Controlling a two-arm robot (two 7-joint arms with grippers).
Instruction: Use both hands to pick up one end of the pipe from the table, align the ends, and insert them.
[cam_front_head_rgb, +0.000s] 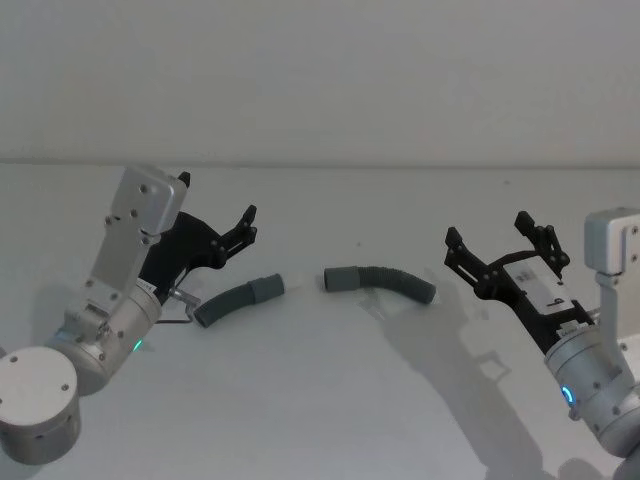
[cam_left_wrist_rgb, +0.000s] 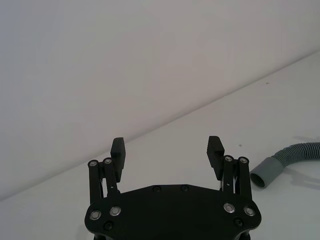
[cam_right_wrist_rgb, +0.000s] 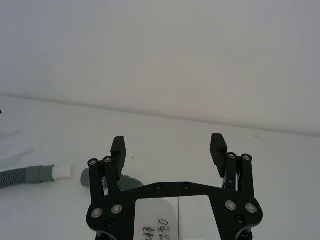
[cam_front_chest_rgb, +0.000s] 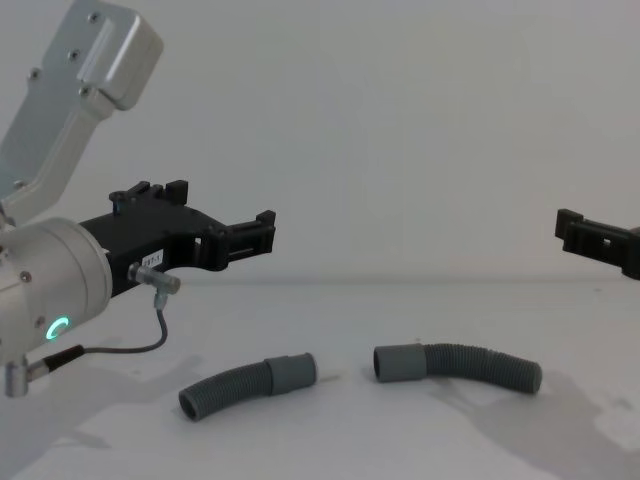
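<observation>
The left gripper (cam_front_head_rgb: 216, 203) is held raised at the left of the scene, with its two black fingers spread wide apart and pointed toward the right and the far side. It is carried on the silver left arm (cam_front_head_rgb: 100, 310), which is bent sharply at the wrist and on which a green ring is lit. The right gripper (cam_front_head_rgb: 487, 232) is held at the right, likewise spread wide and pointed toward the left and far side, and is carried on the silver right arm (cam_front_head_rgb: 600, 385), which is brought in from the near right corner.
</observation>
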